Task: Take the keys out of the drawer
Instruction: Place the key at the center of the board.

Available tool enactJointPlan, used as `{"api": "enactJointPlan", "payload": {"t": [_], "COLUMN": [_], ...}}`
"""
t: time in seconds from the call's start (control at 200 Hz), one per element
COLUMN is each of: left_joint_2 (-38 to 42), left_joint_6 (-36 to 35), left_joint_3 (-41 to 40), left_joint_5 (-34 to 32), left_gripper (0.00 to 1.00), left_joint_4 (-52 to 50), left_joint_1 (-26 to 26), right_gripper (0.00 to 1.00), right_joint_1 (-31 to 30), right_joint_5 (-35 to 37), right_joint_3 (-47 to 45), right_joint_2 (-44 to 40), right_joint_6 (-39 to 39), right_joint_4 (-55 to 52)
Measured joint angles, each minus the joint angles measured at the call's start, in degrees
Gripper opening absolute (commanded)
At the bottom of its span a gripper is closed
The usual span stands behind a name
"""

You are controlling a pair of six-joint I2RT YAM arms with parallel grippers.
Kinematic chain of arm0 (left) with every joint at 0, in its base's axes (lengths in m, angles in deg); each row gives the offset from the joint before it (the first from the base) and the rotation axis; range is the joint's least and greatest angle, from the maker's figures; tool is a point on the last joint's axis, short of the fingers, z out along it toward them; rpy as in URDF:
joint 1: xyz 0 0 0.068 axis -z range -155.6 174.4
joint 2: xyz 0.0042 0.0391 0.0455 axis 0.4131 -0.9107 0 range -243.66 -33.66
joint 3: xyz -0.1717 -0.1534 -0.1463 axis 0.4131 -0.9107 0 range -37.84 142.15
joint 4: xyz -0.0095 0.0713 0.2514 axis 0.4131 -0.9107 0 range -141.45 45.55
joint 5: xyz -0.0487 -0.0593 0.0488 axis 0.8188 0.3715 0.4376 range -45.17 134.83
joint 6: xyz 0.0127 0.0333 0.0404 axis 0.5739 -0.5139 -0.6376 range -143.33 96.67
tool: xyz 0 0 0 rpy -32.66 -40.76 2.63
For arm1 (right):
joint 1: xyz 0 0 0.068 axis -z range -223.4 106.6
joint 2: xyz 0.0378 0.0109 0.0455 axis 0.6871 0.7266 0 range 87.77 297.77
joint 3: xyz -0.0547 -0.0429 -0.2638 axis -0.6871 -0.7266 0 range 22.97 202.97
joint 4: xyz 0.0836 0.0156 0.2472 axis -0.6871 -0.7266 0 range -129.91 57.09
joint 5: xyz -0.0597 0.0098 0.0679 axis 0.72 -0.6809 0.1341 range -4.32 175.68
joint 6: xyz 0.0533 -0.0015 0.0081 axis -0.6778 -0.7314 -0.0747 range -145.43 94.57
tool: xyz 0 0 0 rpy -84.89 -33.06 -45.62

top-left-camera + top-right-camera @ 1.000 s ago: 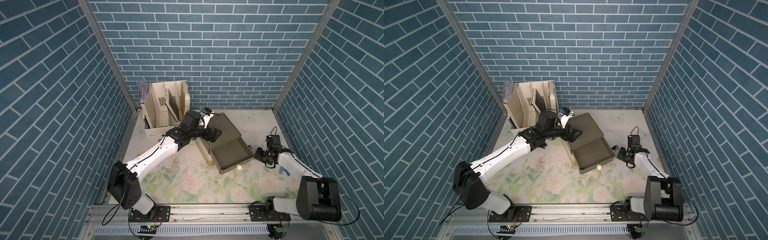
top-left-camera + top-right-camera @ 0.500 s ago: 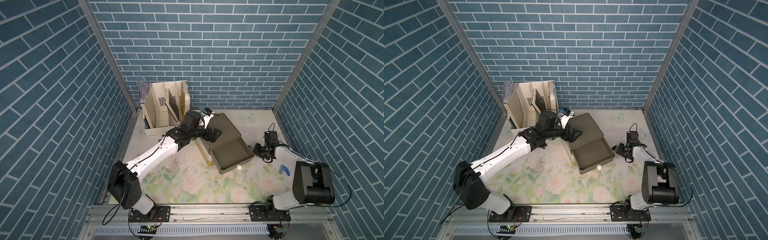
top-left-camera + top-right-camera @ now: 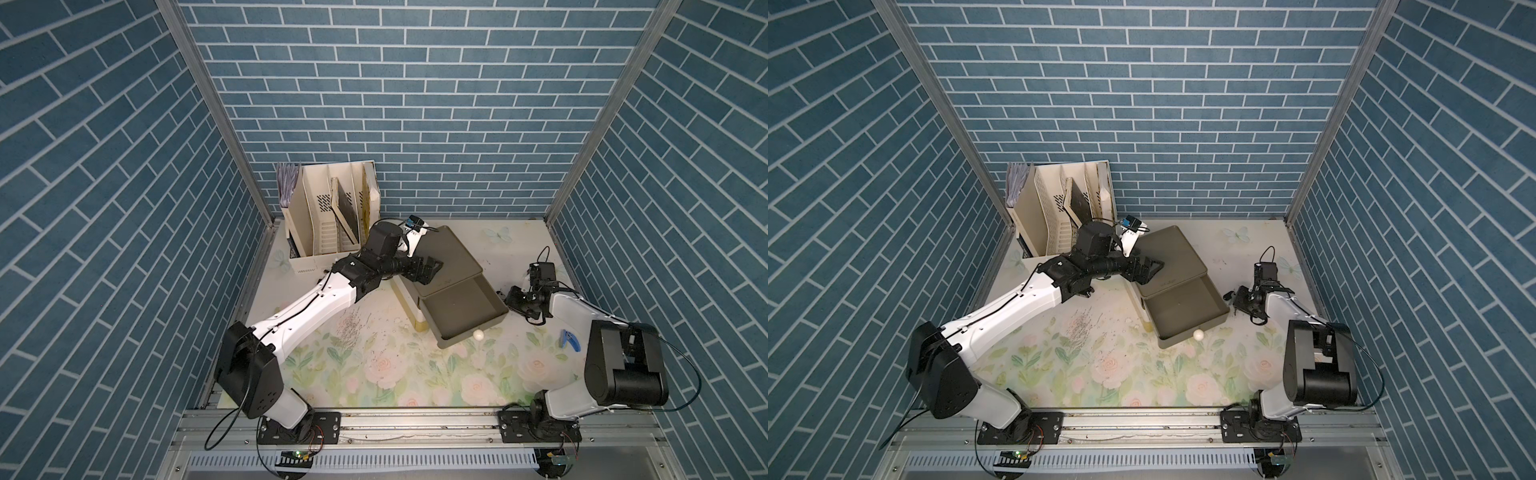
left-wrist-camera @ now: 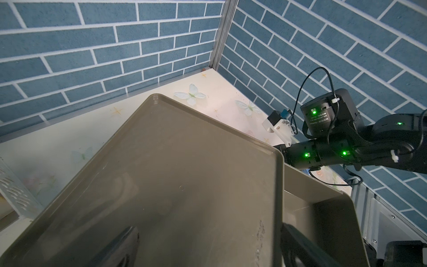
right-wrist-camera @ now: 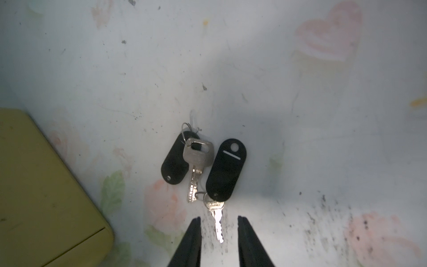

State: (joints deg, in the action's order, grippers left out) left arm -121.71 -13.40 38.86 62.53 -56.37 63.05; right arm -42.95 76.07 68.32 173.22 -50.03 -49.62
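Right gripper (image 5: pixel 218 218) is held low over the white table top printed with pink flowers (image 5: pixel 300 92). Its two black fingers are opened just a little, and nothing is pinched. The two small silver keys with black plastic tags (image 5: pixel 225 168) are found flat on the table, out of the grey-green plastic drawer (image 3: pixel 461 307) and just beside it. The thin end of one key is seen in the gap between the fingers, untouched as far as can be told, so it is guessed that the keys are being reached for here. The left gripper (image 3: pixel 432 268) is rested on top of the grey-green plastic drawer box (image 3: pixel 451 249) with its fingers spread wide, most likely so the box is kept from sliding. Nothing is seen in the pulled-out drawer. In both top views the keys are partly hidden by the right gripper. A small blue plastic thing (image 3: pixel 567 338) is seen near the right arm, but what it is cannot be told. The left fingers are cut off and blurred in the left wrist view.
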Motion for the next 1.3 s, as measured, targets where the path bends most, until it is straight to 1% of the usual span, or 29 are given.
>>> {"api": "enactJointPlan", "payload": {"t": [0.09, 0.195, 0.35, 0.55, 0.775, 1.0, 1.17, 1.3], "left_joint_2": [-0.1, -0.9, -3.8, -7.9, -11.3, -12.3, -12.9, -13.9], "left_joint_6": [-0.3, -0.6, -1.2, -1.6, -1.5, -1.5, -1.9, -2.6], "left_joint_3": [0.8, 3.7, 9.5, 14.1, 14.4, 14.3, 14.4, 15.4], "left_joint_5": [-0.1, -0.1, 0.2, 1.5, 2.4, 2.8, 2.6, 2.4], "left_gripper": [1.00, 1.00, 1.00, 1.00, 1.00, 1.00, 1.00, 1.00], "left_joint_4": [-0.7, -1.5, -2.8, -4.9, -7.1, -8.9, -10.3, -11.0], "left_joint_1": [0.0, 0.0, 0.0, -0.1, -0.1, -0.2, -0.3, -0.4], "right_gripper": [0.33, 0.35, 0.38, 0.43, 0.43, 0.44, 0.44, 0.44], "right_joint_1": [0.0, 0.0, 0.1, 0.1, -0.5, -1.3, -1.6, -1.7], "right_joint_5": [-0.2, -0.8, -3.1, -6.8, -11.8, -16.4, -20.2, -22.9], "right_joint_3": [0.1, 0.5, 0.9, -1.2, -3.7, -3.7, -3.6, -3.7], "right_joint_2": [-2.5, -6.9, -14.5, -26.0, -35.5, -40.2, -44.0, -46.5], "right_joint_6": [0.0, 0.0, -0.1, -0.5, -0.6, -0.7, -1.1, -2.8], "right_joint_4": [-1.2, -3.1, -6.8, -14.5, -24.2, -31.5, -34.8, -34.9]}}
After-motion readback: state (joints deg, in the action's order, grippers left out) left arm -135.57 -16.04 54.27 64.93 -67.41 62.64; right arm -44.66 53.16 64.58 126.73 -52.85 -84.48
